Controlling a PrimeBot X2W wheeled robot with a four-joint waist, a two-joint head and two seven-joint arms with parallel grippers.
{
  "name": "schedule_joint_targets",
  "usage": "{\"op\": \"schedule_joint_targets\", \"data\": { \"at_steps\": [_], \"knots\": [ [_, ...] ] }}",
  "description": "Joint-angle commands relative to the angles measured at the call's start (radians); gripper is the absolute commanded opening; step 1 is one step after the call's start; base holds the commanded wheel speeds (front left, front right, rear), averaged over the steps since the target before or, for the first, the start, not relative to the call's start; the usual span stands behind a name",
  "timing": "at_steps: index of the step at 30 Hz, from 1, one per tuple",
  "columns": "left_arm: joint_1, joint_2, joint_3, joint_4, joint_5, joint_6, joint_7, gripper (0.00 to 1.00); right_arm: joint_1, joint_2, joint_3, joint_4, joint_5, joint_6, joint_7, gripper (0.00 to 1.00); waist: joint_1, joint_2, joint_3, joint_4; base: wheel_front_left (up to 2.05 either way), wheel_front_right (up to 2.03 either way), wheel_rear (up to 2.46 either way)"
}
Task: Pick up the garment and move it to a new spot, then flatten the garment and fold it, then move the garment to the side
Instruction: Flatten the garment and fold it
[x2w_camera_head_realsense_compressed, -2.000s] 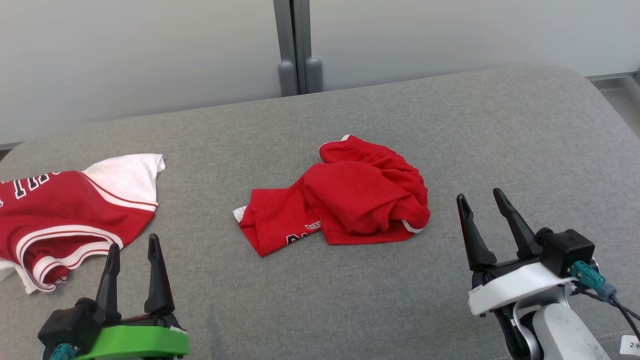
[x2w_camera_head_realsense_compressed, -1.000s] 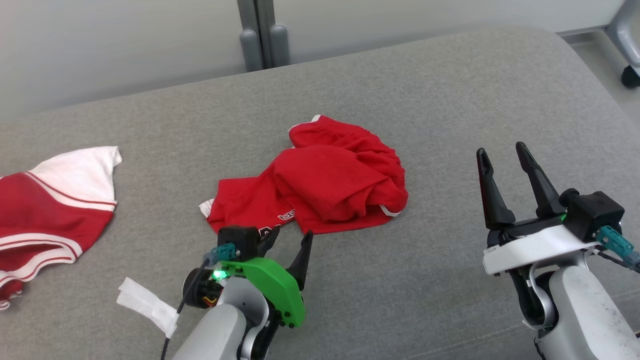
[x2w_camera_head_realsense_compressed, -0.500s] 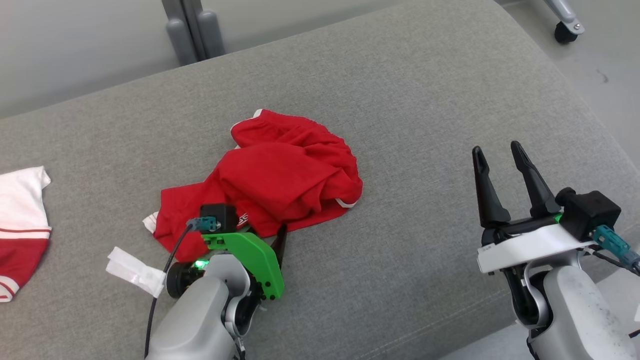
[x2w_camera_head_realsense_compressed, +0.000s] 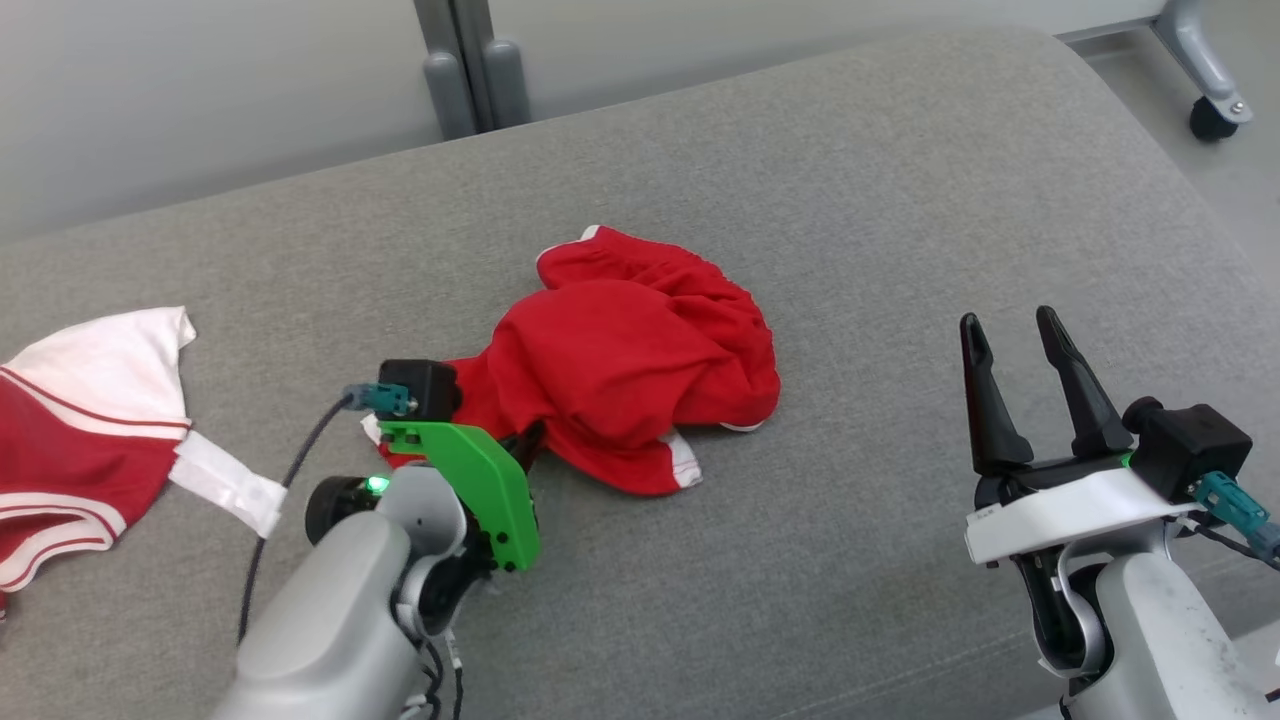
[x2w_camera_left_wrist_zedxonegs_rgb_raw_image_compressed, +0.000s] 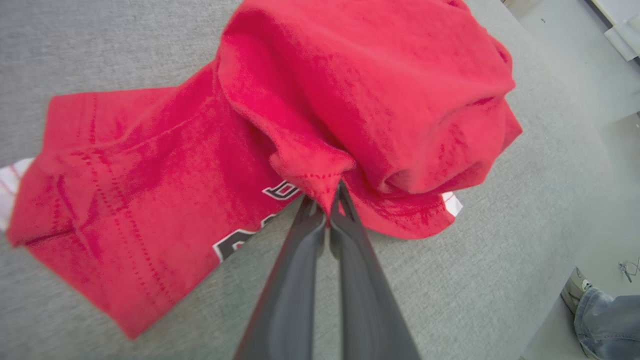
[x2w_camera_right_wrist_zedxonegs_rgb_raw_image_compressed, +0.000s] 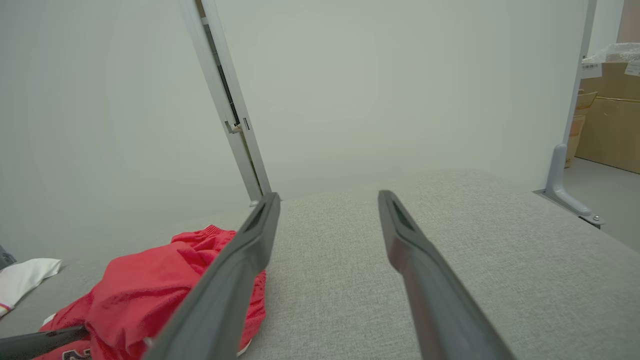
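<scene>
The garment (x2w_camera_head_realsense_compressed: 630, 370) is a crumpled red piece with white trim and dark lettering, lying in the middle of the grey cushioned surface (x2w_camera_head_realsense_compressed: 860, 210). In the left wrist view the garment (x2w_camera_left_wrist_zedxonegs_rgb_raw_image_compressed: 310, 100) has a pinched fold between the two fingertips of my left gripper (x2w_camera_left_wrist_zedxonegs_rgb_raw_image_compressed: 330, 197), which is shut on it. In the head view my left gripper (x2w_camera_head_realsense_compressed: 525, 450) reaches into the garment's near left edge. My right gripper (x2w_camera_head_realsense_compressed: 1010, 340) stands open to the right, well apart from the cloth, with nothing between its fingers (x2w_camera_right_wrist_zedxonegs_rgb_raw_image_compressed: 240, 260). The garment (x2w_camera_right_wrist_zedxonegs_rgb_raw_image_compressed: 145, 290) lies at the lower left of the right wrist view.
A second red and white garment (x2w_camera_head_realsense_compressed: 80, 430) lies at the far left of the surface. A pale partition with a grey post (x2w_camera_head_realsense_compressed: 465, 70) stands behind. A wheeled frame foot (x2w_camera_head_realsense_compressed: 1205, 105) stands on the floor at the right. A person's shoe and jeans (x2w_camera_left_wrist_zedxonegs_rgb_raw_image_compressed: 600, 310) are beside the surface.
My left gripper has closed on a fold of the garment's near edge, and the cloth has bunched up toward it. The head camera has shifted. The right gripper stays open.
</scene>
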Motion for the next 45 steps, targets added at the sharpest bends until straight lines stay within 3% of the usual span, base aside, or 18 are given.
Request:
{"op": "schedule_joint_targets", "data": {
  "at_steps": [1, 10, 13, 16, 17, 18, 25, 29, 33, 40, 45],
  "knots": [
    [-0.001, 0.038, 0.007, -0.041, -0.019, -0.006, 0.053, 0.0, 0.012, 0.003, -0.003, 0.002, -0.004, 0.0, -0.003, 1.0, 0.0, -0.0001, -0.036, 0.048, 0.0, 0.0, 0.0],
    [0.071, 0.329, 0.055, -0.269, -0.158, 0.034, 0.488, 0.0, 0.018, 0.015, 0.006, 0.008, -0.007, 0.0, -0.003, 1.0, 0.0, -0.0001, -0.062, 0.078, 0.0, 0.0, 0.0],
    [0.091, 0.392, 0.081, -0.285, -0.198, 0.042, 0.553, 0.0, 0.019, 0.009, 0.004, 0.009, -0.001, 0.0, -0.003, 1.0, 0.0, -0.0001, -0.062, 0.074, 0.0, 0.0, 0.0],
    [0.095, 0.424, 0.104, -0.267, -0.2, 0.057, 0.551, 0.0, 0.025, 0.002, -0.003, 0.013, 0.0, 0.0, -0.003, 1.0, 0.0, -0.0001, -0.06, 0.075, 0.0, 0.0, 0.0],
    [0.092, 0.428, 0.114, -0.255, -0.202, 0.053, 0.536, 0.15, 0.024, 0.0, -0.002, 0.015, 0.0, 0.0, -0.003, 1.0, 0.0, -0.0001, -0.058, 0.076, 0.0, 0.0, 0.0],
    [0.086, 0.419, 0.124, -0.239, -0.207, 0.053, 0.514, 1.0, 0.022, -0.001, 0.0, 0.016, 0.0, 0.0, -0.003, 1.0, 0.0, -0.0001, -0.058, 0.076, 0.0, 0.0, 0.0],
    [0.07, 0.399, 0.145, -0.212, -0.147, 0.019, 0.331, 1.0, 0.019, -0.013, 0.019, 0.029, 0.005, 0.0, -0.003, 1.0, 0.0, -0.0001, -0.065, 0.095, 0.0, 0.0, 0.0],
    [0.1, 0.387, 0.157, -0.264, -0.082, 0.032, 0.165, 1.0, 0.034, -0.009, 0.027, 0.033, 0.006, 0.0, -0.003, 1.0, 0.0, -0.0001, -0.075, 0.117, 0.0, 0.0, 0.0],
    [0.164, 0.374, 0.175, -0.36, 0.011, 0.081, -0.041, 1.0, 0.04, -0.009, 0.035, 0.033, 0.006, 0.0, -0.003, 1.0, 0.0, -0.0001, -0.081, 0.14, 0.0, 0.0, 0.0],
    [0.301, 0.265, 0.19, -0.473, 0.112, 0.192, -0.377, 1.0, 0.051, -0.025, 0.044, 0.034, 0.003, 0.0, -0.003, 1.0, 0.0, -0.0001, -0.098, 0.175, 0.0, 0.0, 0.0],
    [0.385, 0.201, 0.21, -0.505, 0.169, 0.231, -0.489, 1.0, 0.067, -0.039, 0.049, 0.033, 0.002, 0.0, -0.003, 1.0, 0.0, -0.0001, -0.113, 0.189, 0.0, 0.0, 0.0]
  ]
}}
